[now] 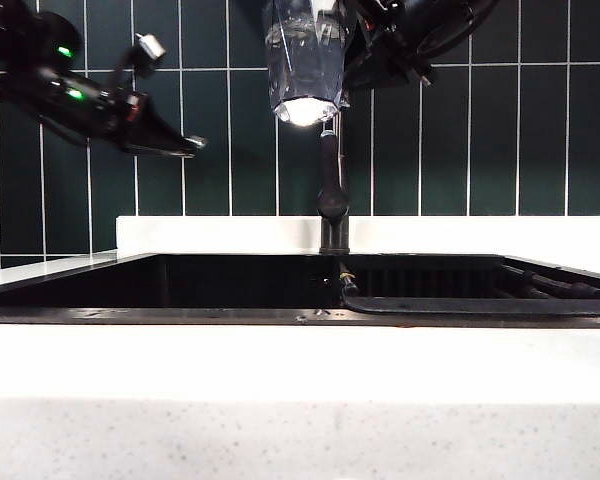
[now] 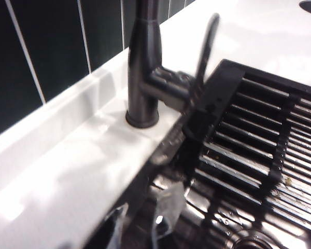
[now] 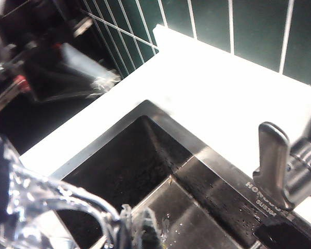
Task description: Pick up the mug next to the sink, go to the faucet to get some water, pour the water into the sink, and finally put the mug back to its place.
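Note:
The mug (image 1: 305, 60), a clear faceted glass with its bright thick base downward, hangs high at the top centre, just above the dark faucet pipe (image 1: 332, 190). My right gripper (image 1: 348, 30) comes in from the upper right and is shut on the mug's handle; in the right wrist view the glass handle curves down to its fingers (image 3: 125, 228). My left gripper (image 1: 185, 146) hovers at the left, above the black sink (image 1: 180, 285), pointing toward the faucet with nothing in it. Its fingers (image 2: 116, 223) are blurred and narrow. The faucet (image 2: 142, 67) and its lever (image 2: 207, 46) stand close ahead.
A slatted black rack (image 2: 264, 155) lies in the sink's right part. White counter (image 1: 300, 370) runs along the front and a white ledge (image 1: 480, 235) along the back under dark green wall tiles (image 1: 540, 130). The faucet lever (image 3: 273, 155) stands by the sink's rim.

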